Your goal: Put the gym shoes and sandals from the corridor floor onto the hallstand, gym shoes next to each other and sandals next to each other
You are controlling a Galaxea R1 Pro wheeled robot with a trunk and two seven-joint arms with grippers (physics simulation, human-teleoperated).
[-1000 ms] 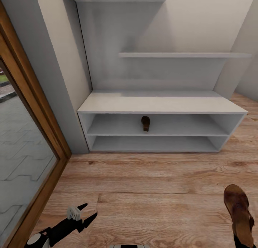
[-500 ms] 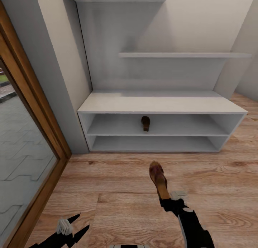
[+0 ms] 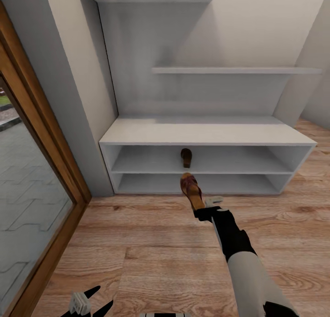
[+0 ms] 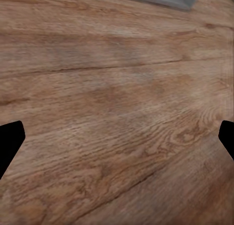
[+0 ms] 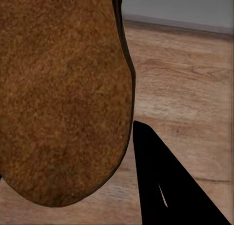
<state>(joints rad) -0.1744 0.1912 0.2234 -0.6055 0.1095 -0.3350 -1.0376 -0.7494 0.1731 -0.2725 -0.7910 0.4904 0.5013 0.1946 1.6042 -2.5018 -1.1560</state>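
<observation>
The right gripper [image 3: 201,210] was closed on a sandal [image 3: 191,191], gripping it at the heel so the toe pointed ahead toward the rack [image 3: 206,133]. That hold made sense: with the heel pinched and the length of the sole leading, the sandal could be slid nose-first into a shelf without the gripper having to enter the opening. It hung above the floor [image 3: 137,243], its toe just in front of the lower shelf's edge, close under the other sandal [image 3: 186,157], which stood on the upper open shelf near the middle. Aiming beside that one fits the need to keep the pair together, so the held sandal probably needed lifting to the upper shelf. In the right wrist view the tan footbed [image 5: 63,98] loomed large beside one dark finger [image 5: 165,186]. The left gripper [image 3: 87,303] hung low over bare floor, fingers spread apart and empty, kept out of the way
</observation>
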